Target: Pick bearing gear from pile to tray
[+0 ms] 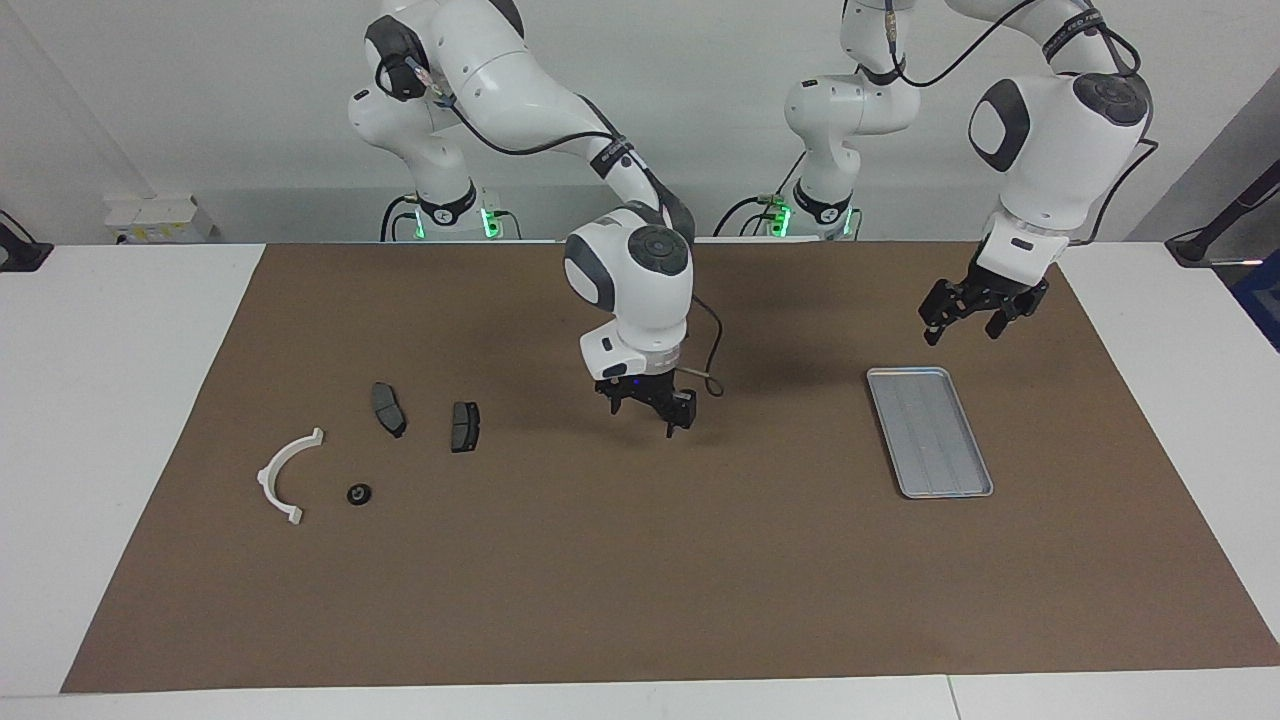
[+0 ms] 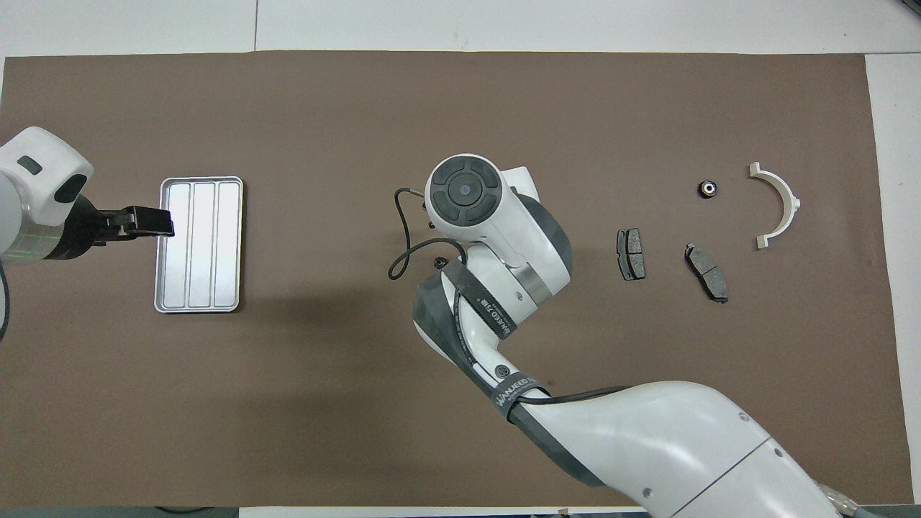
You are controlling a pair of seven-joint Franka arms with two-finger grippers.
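Right gripper, jaws spread and empty, hangs over a small black gear just set down mid-table, seemingly readied for the small black bearing gear beside the white bracket in the pile, while left gripper waits open over the tray's robot-side edge.

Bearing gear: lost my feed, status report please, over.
Right gripper open, empty, over mid-mat. Left gripper open, waiting above tray. Bearing gear on mat beside white bracket. Path clear.
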